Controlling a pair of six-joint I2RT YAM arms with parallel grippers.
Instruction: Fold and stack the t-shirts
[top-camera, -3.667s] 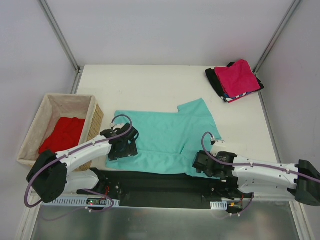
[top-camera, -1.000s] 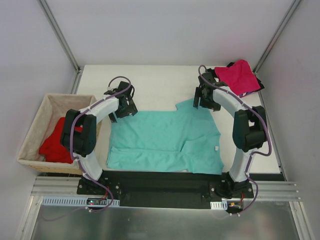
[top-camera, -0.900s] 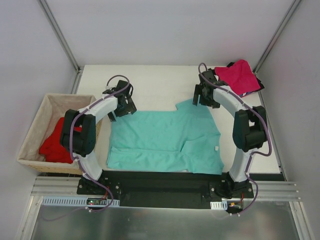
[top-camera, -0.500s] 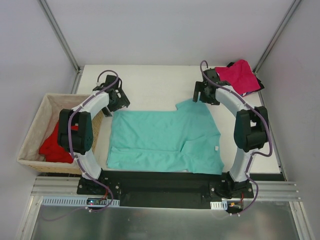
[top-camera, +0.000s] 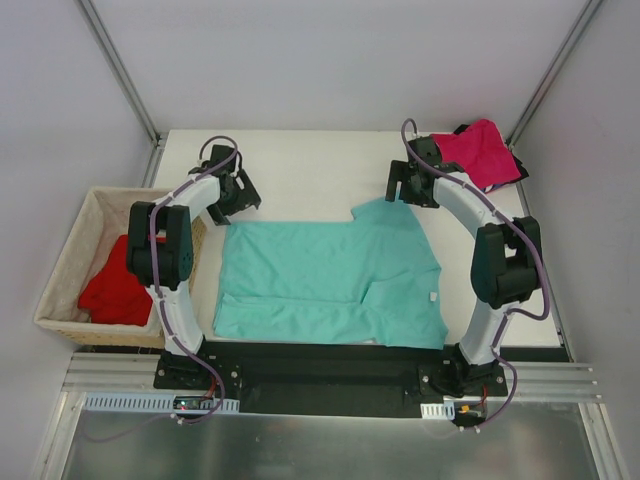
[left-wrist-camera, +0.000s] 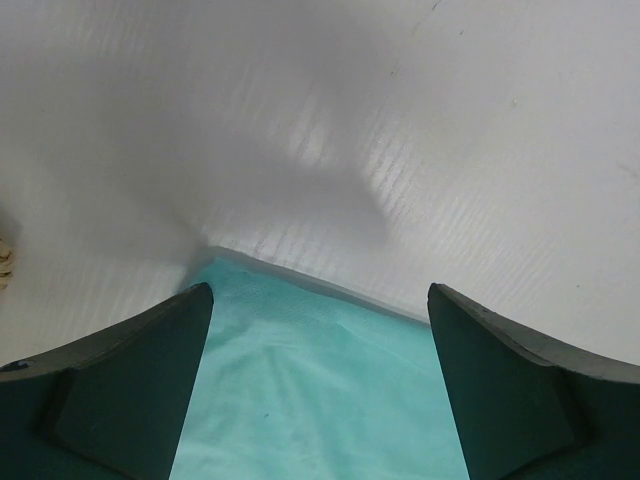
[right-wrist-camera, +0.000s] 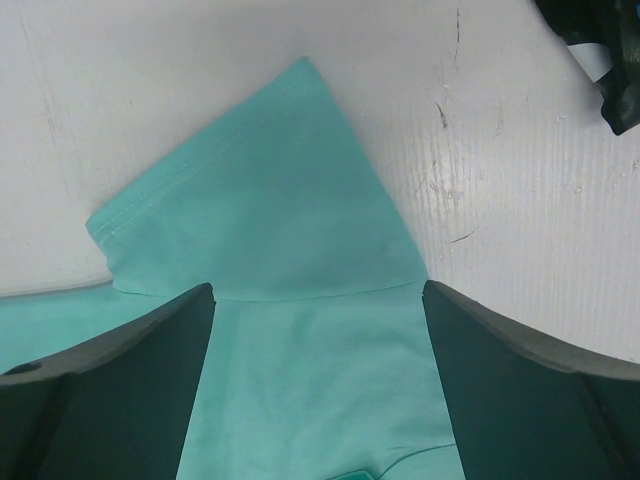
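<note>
Two open grippers, one teal shirt laid flat

1. Teal shirt (top-camera: 325, 285): spread over the near middle of the table (top-camera: 300, 165), a flap doubled over at its near right, one sleeve pointing toward the far right.
2. Left gripper (top-camera: 238, 192): jaws wide, holding nothing, just past the shirt's far left corner.
3. Right gripper (top-camera: 405, 185): likewise wide and empty, over the far right sleeve. Both seem placed to take the far edge for the next fold.
4. Pink shirt (top-camera: 478, 152): folded on a black shirt (top-camera: 440, 165) at the far right corner, probably the growing stack.
5. Red shirt (top-camera: 118, 285): bunched in the basket (top-camera: 75, 240) beside the left edge, awaiting its turn.
</note>
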